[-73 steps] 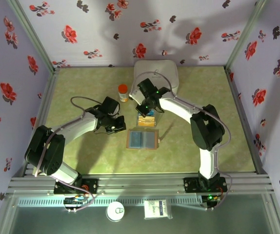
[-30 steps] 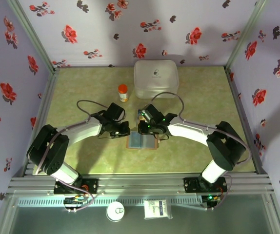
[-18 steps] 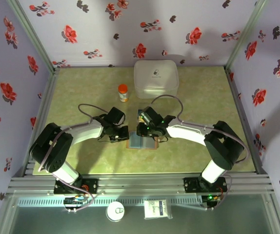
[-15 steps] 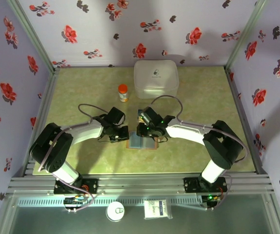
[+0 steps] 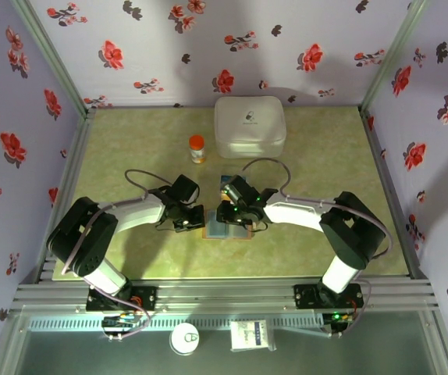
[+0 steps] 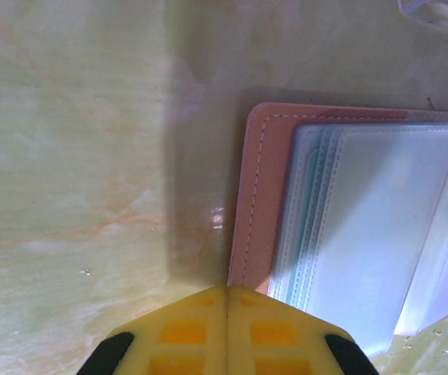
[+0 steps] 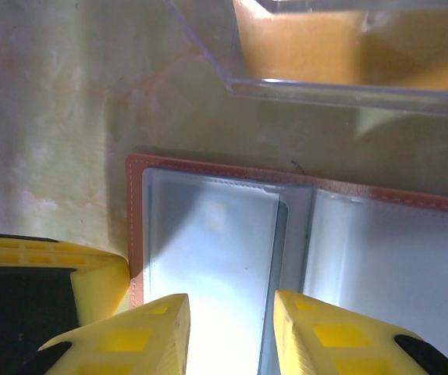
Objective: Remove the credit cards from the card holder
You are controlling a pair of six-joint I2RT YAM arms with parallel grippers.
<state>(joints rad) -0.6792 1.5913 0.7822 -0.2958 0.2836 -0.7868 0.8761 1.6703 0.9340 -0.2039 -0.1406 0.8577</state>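
The card holder (image 5: 229, 227) lies open on the table, brown border round blue-grey clear sleeves (image 7: 208, 250). My left gripper (image 6: 225, 301) is shut, its tip resting at the holder's left brown border (image 6: 254, 203); the right wrist view shows its yellow fingers (image 7: 52, 273) beside that border. My right gripper (image 7: 230, 312) hovers open over the holder's left panel, nothing between its fingers. A teal edge (image 6: 312, 168) peeks from the stacked sleeves. An orange-yellow credit card (image 7: 310, 39) lies in a clear tray (image 7: 208, 55) just beyond the holder.
A large white rounded case (image 5: 249, 125) stands at the back of the table. An orange-capped bottle (image 5: 197, 148) stands left of it. Patterned walls enclose the green table (image 5: 130, 141) on three sides.
Both grippers have come down and inward to the card holder. The left tip has reached its left border; the right gripper sits lower over the left panel with its jaws a little wider.
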